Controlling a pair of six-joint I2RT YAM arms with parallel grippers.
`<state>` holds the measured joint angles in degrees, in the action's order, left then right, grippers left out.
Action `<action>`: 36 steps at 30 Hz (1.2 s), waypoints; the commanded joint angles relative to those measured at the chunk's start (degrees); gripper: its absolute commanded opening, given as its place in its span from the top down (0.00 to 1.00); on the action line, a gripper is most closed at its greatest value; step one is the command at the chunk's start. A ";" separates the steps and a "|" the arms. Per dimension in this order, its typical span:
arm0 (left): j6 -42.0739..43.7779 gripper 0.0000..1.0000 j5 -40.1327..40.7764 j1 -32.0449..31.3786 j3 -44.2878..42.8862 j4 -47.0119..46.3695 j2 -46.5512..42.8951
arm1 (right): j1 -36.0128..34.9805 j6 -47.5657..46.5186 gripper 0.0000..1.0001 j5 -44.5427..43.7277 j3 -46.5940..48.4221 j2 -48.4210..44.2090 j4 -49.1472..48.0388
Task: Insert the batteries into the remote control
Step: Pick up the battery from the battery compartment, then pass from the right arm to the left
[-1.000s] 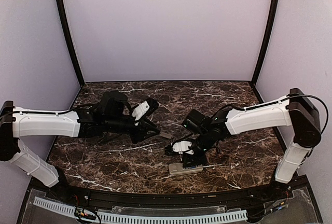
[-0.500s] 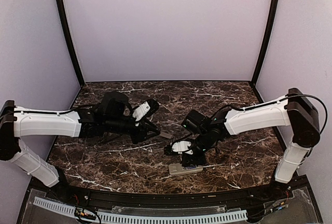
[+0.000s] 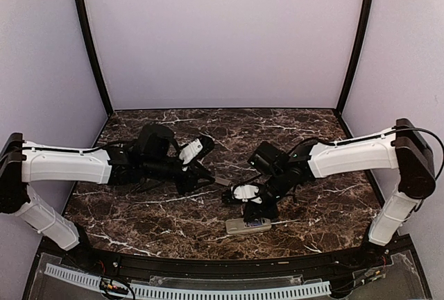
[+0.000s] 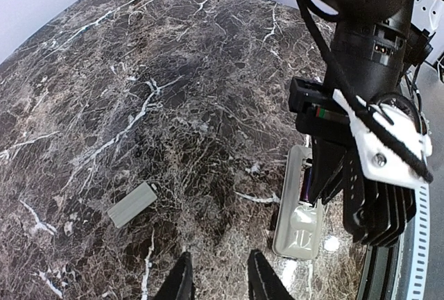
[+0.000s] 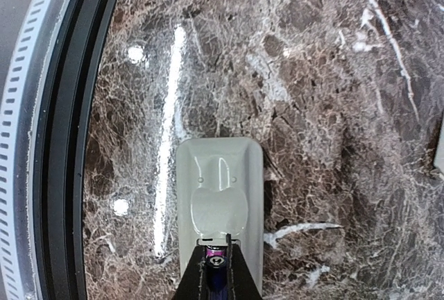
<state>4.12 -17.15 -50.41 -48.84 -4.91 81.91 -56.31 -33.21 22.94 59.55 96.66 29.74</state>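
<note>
Loading is only under way: the right gripper [image 3: 254, 210], pinched shut on a purple battery [image 5: 216, 261], holds it at the back of the remote control [image 5: 220, 182] lying face-down by the table [image 4: 139, 71] edge, slightly higher than a second ago, while the left gripper [image 4: 220, 280] hovers part-open and empty near the loose grey cover [image 4: 133, 203].

Remote control [image 5: 220, 189] lying flat, grey-beige back up; purple battery [image 5: 216, 264] end-on at one end of it.
</note>
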 commanded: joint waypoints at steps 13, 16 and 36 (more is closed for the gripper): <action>-6.61 0.51 -9.64 -0.66 9.56 -29.20 -5.15 | 3.58 20.98 1.00 8.34 1.93 -19.14 -23.45; -6.74 0.40 -9.70 -3.38 6.75 -32.18 -3.49 | 3.58 28.81 1.00 7.83 2.77 -21.20 -31.31; -12.33 0.46 -2.90 -7.51 -1.66 -39.58 -1.60 | -0.44 36.08 1.00 2.61 -0.22 -26.51 -44.88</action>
<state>-7.29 -22.39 -57.56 -48.21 -43.20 81.14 -55.90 2.31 26.74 60.03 71.75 -12.69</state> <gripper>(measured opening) 0.564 0.059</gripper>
